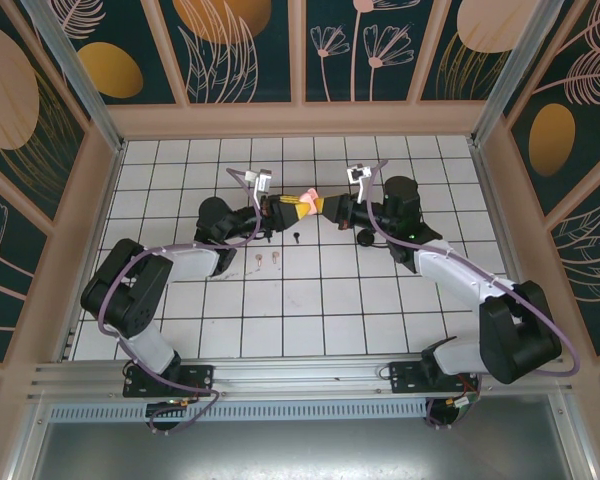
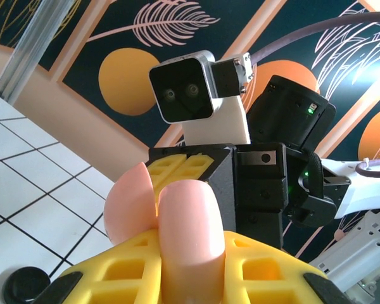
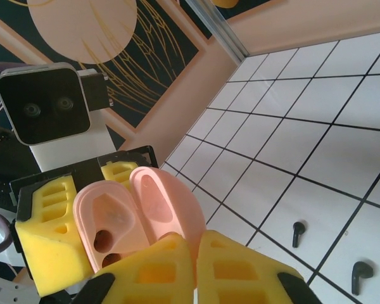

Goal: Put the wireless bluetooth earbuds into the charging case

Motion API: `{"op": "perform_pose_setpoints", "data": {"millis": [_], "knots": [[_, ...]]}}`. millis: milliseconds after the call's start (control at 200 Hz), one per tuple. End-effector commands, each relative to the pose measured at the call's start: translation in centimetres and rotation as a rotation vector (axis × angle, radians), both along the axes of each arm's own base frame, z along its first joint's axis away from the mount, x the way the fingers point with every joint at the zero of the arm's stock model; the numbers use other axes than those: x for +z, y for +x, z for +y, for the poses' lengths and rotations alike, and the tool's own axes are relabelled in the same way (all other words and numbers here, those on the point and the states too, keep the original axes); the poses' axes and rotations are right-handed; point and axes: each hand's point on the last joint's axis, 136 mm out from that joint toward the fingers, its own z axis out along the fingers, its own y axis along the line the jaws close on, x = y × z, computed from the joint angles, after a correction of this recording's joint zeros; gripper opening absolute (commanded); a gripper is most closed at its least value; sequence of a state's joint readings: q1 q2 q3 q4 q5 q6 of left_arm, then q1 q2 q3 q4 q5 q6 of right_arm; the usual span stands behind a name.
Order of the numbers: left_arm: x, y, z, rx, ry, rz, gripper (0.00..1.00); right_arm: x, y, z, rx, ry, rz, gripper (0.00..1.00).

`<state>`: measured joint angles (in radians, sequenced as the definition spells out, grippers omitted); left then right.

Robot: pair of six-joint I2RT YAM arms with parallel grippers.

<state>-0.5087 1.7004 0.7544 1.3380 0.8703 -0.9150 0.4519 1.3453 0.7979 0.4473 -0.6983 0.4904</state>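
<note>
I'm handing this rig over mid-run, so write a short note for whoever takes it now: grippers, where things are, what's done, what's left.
Grippers: left gripper shut on the pink case, right gripper shut on its lid; the case is held open off the table.
Buds: black buds and pink buds lie loose on the tiles.
Done: case lifted and open; sockets look empty.
Left: seat buds in the case, probably the pink pair.
</note>
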Motion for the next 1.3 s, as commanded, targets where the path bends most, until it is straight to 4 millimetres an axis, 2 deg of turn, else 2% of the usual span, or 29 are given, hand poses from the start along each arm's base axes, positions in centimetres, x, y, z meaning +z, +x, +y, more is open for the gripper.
{"op": "perform_pose_setpoints", "data": {"millis": [0, 55, 70, 110, 195, 255, 360, 390, 410, 611, 831, 861, 881, 951, 1131, 1296], "knots": [[1.2, -0.7, 0.2, -0.007, -0.052, -0.048, 0.00, 2.7, 0.4, 0.6, 0.009, 0.043, -0.074, 0.01], [1.3, -0.6, 0.3, 0.000, -0.058, -0.045, 0.00, 2.8, 0.5, 0.5, 0.004, 0.043, -0.074, 0.00], [0.4, -0.3, 0.1, 0.002, -0.048, -0.023, 0.00, 2.9, 0.5, 0.5, 0.003, 0.043, -0.074, 0.00], [0.2, -0.1, 0.1, 0.007, -0.050, -0.018, 0.00, 2.9, 0.5, 0.5, 0.000, 0.042, -0.074, 0.00], [0.0, 0.2, 0.2, 0.024, -0.051, -0.006, 0.12, 3.0, 0.8, 0.4, -0.017, 0.035, -0.072, 0.00], [-0.2, 0.5, 0.3, 0.048, -0.051, 0.004, 0.28, 2.9, 1.3, 0.1, -0.043, 0.019, -0.069, 0.00], [-0.7, 1.3, 0.6, 0.107, -0.029, 0.012, 0.44, 2.4, 2.2, -0.6, -0.097, -0.034, -0.061, 0.00], [-1.3, 1.5, 0.6, 0.118, -0.011, 0.020, 0.47, 2.2, 2.5, -0.9, -0.115, -0.052, -0.057, 0.00], [-0.4, 1.3, 0.8, 0.123, -0.012, -0.001, 0.49, 2.1, 2.7, -1.1, -0.125, -0.063, -0.055, 0.00], [-0.7, 1.9, 1.9, 0.144, 0.125, -0.059, 0.64, 1.9, 3.7, -2.5, -0.150, -0.179, -0.076, 0.00], [-1.4, 1.8, 1.4, 0.073, 0.387, -0.145, 0.71, 0.3, 4.2, -3.5, -0.128, -0.408, -0.133, 0.00], [-2.1, 1.6, 1.4, 0.056, 0.421, -0.137, 0.71, 0.2, 4.3, -3.7, -0.129, -0.433, -0.144, 0.00], [-1.4, 1.7, 1.2, 0.048, 0.427, -0.158, 0.71, 0.2, 4.3, -3.7, -0.126, -0.444, -0.148, 0.00], [-1.6, 1.6, 1.1, 0.013, 0.477, -0.169, 0.72, -0.3, 4.5, -4.0, -0.119, -0.498, -0.159, 0.00], [-1.8, 1.4, 0.7, -0.070, 0.539, -0.179, 0.71, -1.0, 3.8, -4.2, -0.062, -0.576, -0.179, 0.00], [-1.7, 1.1, 0.3, -0.137, 0.547, -0.172, 0.69, -0.6, 2.6, -3.8, -0.005, -0.573, -0.198, 0.00]]}}
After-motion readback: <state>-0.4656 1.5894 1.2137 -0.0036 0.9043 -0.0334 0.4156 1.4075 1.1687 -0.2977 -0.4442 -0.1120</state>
